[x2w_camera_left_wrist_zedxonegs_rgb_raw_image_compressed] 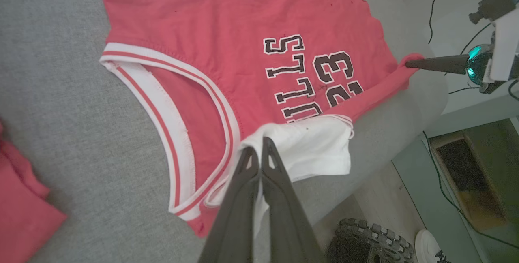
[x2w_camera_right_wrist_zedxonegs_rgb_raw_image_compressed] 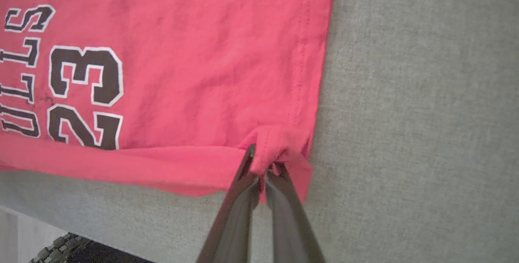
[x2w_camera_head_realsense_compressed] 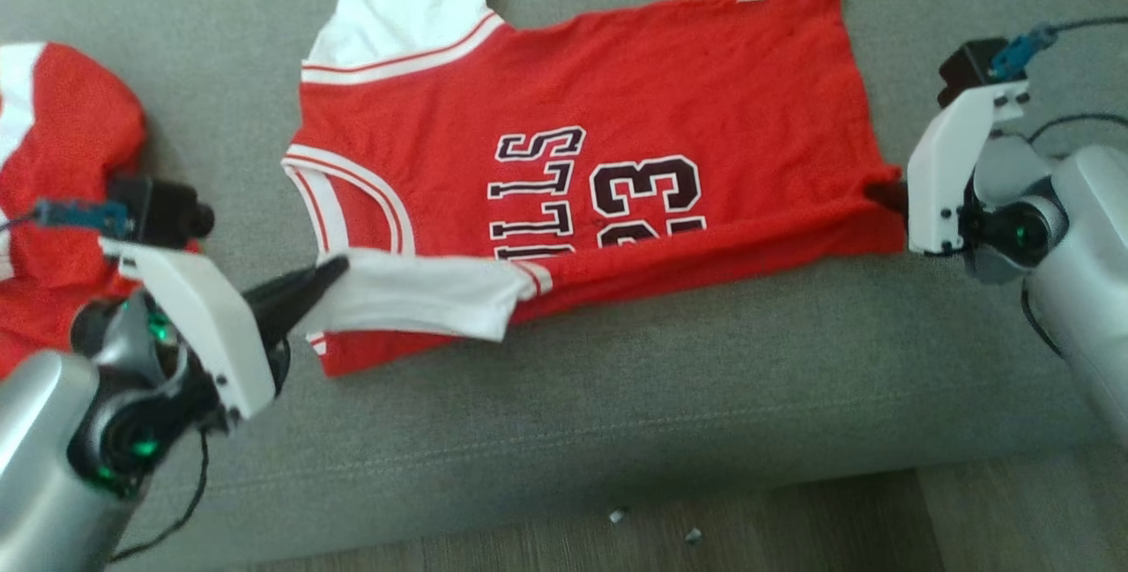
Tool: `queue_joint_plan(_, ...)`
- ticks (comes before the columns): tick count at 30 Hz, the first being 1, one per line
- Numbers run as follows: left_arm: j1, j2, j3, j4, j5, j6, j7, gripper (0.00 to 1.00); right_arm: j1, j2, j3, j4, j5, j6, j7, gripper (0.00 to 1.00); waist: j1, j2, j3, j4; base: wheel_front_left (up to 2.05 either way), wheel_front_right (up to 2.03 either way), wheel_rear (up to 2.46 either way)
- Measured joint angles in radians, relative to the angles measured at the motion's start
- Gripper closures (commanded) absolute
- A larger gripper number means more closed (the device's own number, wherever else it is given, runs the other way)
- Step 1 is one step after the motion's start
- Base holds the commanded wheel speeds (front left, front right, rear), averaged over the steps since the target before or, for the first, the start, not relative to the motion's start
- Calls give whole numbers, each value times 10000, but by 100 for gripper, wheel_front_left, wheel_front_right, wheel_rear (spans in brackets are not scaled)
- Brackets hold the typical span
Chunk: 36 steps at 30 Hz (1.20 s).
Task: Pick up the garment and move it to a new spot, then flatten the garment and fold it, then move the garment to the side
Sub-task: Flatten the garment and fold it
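The garment (x2w_camera_head_realsense_compressed: pixel 617 105) is a red jersey with white sleeves and black lettering, spread on the grey couch (x2w_camera_head_realsense_compressed: pixel 617 378). Its near long edge is lifted and turned over onto the body. My left gripper (x2w_camera_head_realsense_compressed: pixel 333 271) is shut on the white near sleeve (x2w_camera_head_realsense_compressed: pixel 423 294) by the collar. In the left wrist view the fingers (x2w_camera_left_wrist_zedxonegs_rgb_raw_image_compressed: pixel 259 153) pinch that sleeve (x2w_camera_left_wrist_zedxonegs_rgb_raw_image_compressed: pixel 312 145). My right gripper (x2w_camera_head_realsense_compressed: pixel 881 195) is shut on the red near hem corner. The right wrist view has the fingers (x2w_camera_right_wrist_zedxonegs_rgb_raw_image_compressed: pixel 261 165) clamping the bunched corner (x2w_camera_right_wrist_zedxonegs_rgb_raw_image_compressed: pixel 279 143).
Another red and white garment (x2w_camera_head_realsense_compressed: pixel 62 167) lies bunched at the couch's left end, behind my left arm. The couch's front edge runs below the jersey, with wood floor (x2w_camera_head_realsense_compressed: pixel 705 528) past it. A robot wheel (x2w_camera_left_wrist_zedxonegs_rgb_raw_image_compressed: pixel 365 242) and cables sit near the floor.
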<state>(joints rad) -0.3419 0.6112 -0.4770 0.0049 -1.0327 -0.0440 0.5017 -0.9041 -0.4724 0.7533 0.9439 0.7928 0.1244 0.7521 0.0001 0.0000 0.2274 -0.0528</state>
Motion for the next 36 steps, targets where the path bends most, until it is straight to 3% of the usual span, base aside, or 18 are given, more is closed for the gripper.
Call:
queue_joint_plan(11,-944,-431,-198,934,17,100,215,100,-273,339,-92,554,-138,0,-554,100,0,0,582,-91,0,0,0)
queue_joint_plan(12,-993,-474,-199,984,17,105,215,100,-297,372,-102,608,-144,0,-708,46,0,0,620,-96,0,0,0)
queue_joint_plan(13,-1042,-525,-196,1043,17,186,207,100,-343,401,-119,639,-174,0,-890,0,0,0,657,-99,0,0,0)
queue_joint_plan(21,-1551,-1005,52,1705,13,639,-125,100,-939,694,-508,1003,-347,0,-2495,0,0,0,849,-135,0,0,0)
queue_joint_plan(22,-1609,-1087,140,1824,17,786,-305,58,-953,731,-525,1091,-370,0,-2637,0,0,0,862,-142,0,0,0)
queue_joint_plan(24,-1743,-1244,276,2071,105,989,-675,42,-967,805,-546,1287,-382,0,-2815,0,1,0,873,-153,0,0,0)
queue_joint_plan(25,-1812,-1325,343,2176,209,1076,-871,12,-967,826,-546,1348,-384,0,-2920,0,1,0,873,-155,0,0,0)
queue_joint_plan(26,-1877,-1429,430,2301,303,1223,-1129,0,-967,848,-560,1386,-384,0,-3074,0,0,0,868,-157,0,0,0)
queue_joint_plan(28,-2002,-1630,596,2579,385,1505,-1505,0,-968,865,-621,1438,-376,0,-3371,0,1,0,838,-160,0,0,0)
queue_joint_plan(36,-2038,-2000,639,3202,640,1501,-2268,0,-948,1016,-658,1574,-261,0,-4184,0,0,0,590,-219,0,0,0)
